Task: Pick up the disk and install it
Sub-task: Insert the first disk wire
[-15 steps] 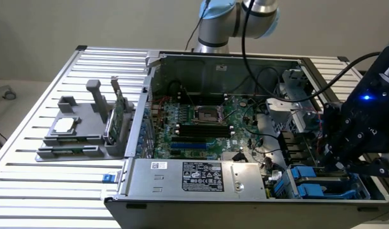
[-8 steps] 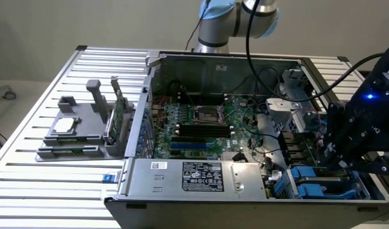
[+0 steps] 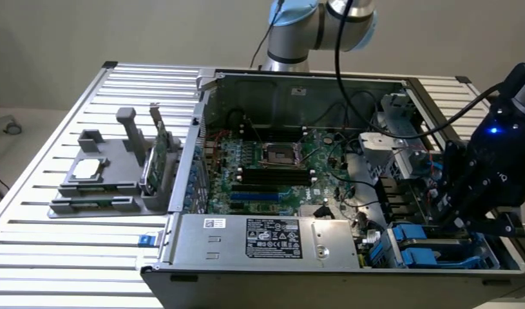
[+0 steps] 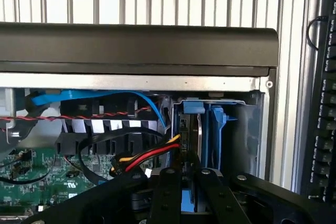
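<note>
The gripper (image 4: pixel 185 176) has its two black fingers (image 4: pixel 166 192) drawn close together on a thin slab. As far as the wrist view lets me judge, that slab is the disk (image 4: pixel 190 129), so I read this as a clamp on the disk's broad faces rather than a bare closing. The disk lies straight ahead of the gripper and touches it, not off to either side. It stands on edge with its thin edge facing the wrist camera. Its long axis runs directly away from the fingers, down into the drive bay, toward the dark front wall (image 4: pixel 136 51) of the computer case. Blue rails (image 4: pixel 215 129) hug the disk's flanks just beside the fingers. A bundle of red, yellow and black wires (image 4: pixel 147 156) passes close on the other side, near the disk but seemingly not touching it. In the exterior view the gripper (image 3: pixel 473 215) hangs over the case's near corner on that view's right, above the blue drive carriers (image 3: pixel 417 248). It is well apart from the motherboard (image 3: pixel 271 167) and the power supply (image 3: pixel 262 238). The slatted table (image 3: pixel 56 257) lies beyond.
</note>
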Robot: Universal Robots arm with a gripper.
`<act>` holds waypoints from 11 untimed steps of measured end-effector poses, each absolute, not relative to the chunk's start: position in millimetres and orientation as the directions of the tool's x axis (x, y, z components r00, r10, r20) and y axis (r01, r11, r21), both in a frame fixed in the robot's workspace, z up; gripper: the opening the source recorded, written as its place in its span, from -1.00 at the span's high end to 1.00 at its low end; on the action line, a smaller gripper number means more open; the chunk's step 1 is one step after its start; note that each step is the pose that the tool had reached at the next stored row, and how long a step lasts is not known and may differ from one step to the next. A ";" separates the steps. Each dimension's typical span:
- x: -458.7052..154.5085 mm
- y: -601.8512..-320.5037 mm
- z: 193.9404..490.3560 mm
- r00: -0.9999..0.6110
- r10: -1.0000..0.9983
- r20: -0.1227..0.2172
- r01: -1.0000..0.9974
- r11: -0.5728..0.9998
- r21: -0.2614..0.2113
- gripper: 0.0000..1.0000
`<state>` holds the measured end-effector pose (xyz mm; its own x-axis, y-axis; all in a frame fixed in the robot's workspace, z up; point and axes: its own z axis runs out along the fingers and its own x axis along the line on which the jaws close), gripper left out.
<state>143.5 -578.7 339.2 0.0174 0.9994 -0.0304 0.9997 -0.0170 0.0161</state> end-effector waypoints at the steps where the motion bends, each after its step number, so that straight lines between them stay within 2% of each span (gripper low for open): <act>1: 143.5 -578.5 338.8 0.026 0.999 -0.030 1.000 -0.025 0.016 0.66; 11: 146.2 -575.9 337.2 0.079 0.996 -0.045 0.997 -0.079 0.017 0.66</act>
<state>146.2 -575.9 337.2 0.0794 0.9958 -0.0445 0.9968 -0.0787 0.0170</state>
